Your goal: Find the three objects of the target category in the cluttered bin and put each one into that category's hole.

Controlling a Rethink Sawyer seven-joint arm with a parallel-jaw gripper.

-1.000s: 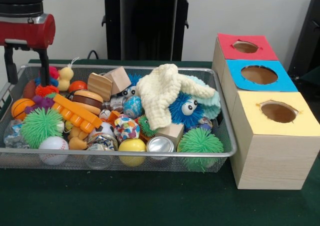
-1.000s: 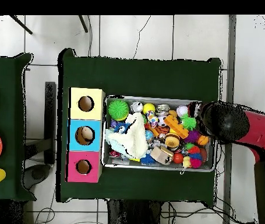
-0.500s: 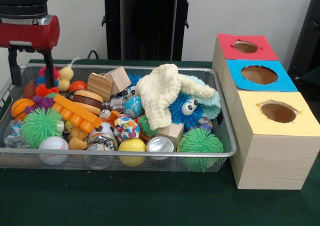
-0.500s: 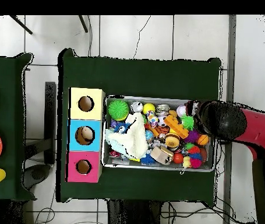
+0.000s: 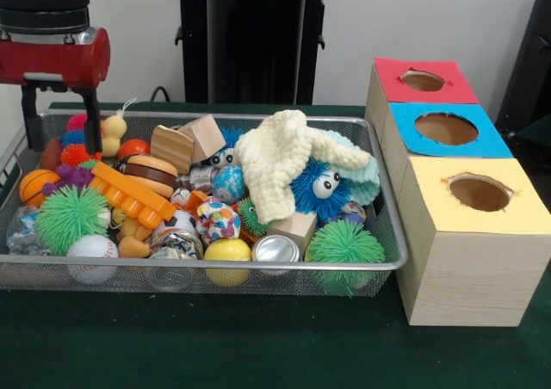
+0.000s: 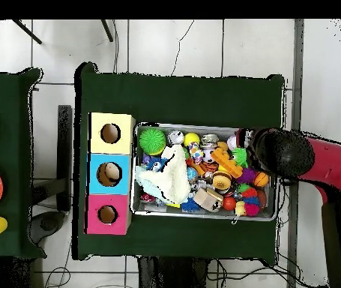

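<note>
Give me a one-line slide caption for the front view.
Open gripper hangs over the end of the cluttered wire bin farthest from the three-hole box.

The wire bin (image 5: 379,264) is silver mesh on a dark green table (image 5: 258,346). Inside lie a cream knitted cloth (image 5: 280,161), a blue fuzzy toy (image 5: 317,187) with white googly eyes, two bright green spiky balls (image 5: 71,217), a yellow ball (image 5: 227,251), a white baseball (image 5: 92,250) with red stitching, an orange basketball (image 5: 36,185) and a multicoloured spotted ball (image 5: 217,220). The pale wooden boxes (image 5: 469,260) have red, blue and yellow tops.
</note>
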